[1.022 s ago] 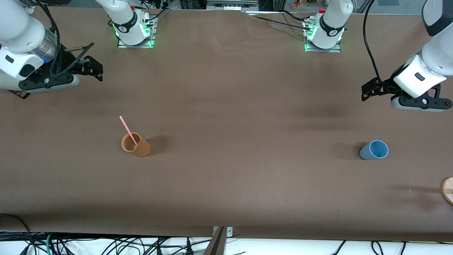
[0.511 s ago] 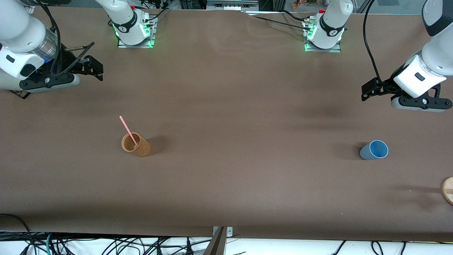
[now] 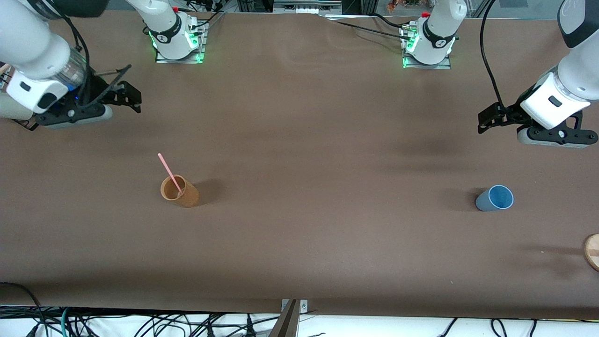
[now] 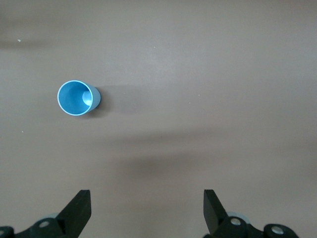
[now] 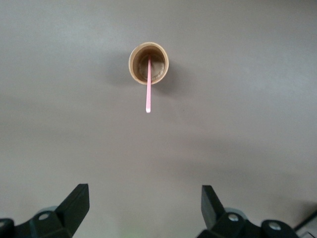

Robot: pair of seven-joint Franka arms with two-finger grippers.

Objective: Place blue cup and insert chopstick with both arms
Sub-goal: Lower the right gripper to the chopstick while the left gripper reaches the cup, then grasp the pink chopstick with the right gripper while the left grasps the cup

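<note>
The blue cup (image 3: 495, 198) stands upright on the brown table toward the left arm's end; it also shows in the left wrist view (image 4: 77, 97). The pink chopstick (image 3: 169, 173) leans in an orange-brown cup (image 3: 179, 191) toward the right arm's end; the right wrist view shows the chopstick (image 5: 148, 94) in that cup (image 5: 148, 63). My left gripper (image 3: 486, 119) is open and empty in the air, over bare table farther from the front camera than the blue cup. My right gripper (image 3: 131, 96) is open and empty, over bare table farther than the brown cup.
A round wooden piece (image 3: 592, 251) lies at the table's edge toward the left arm's end, nearer the front camera than the blue cup. Cables (image 3: 140, 323) hang below the table's near edge. The arms' bases (image 3: 178, 37) stand along the table's farther edge.
My right gripper has moved a little toward the table's middle and the brown cup. The left arm, both cups and the chopstick have not moved.
</note>
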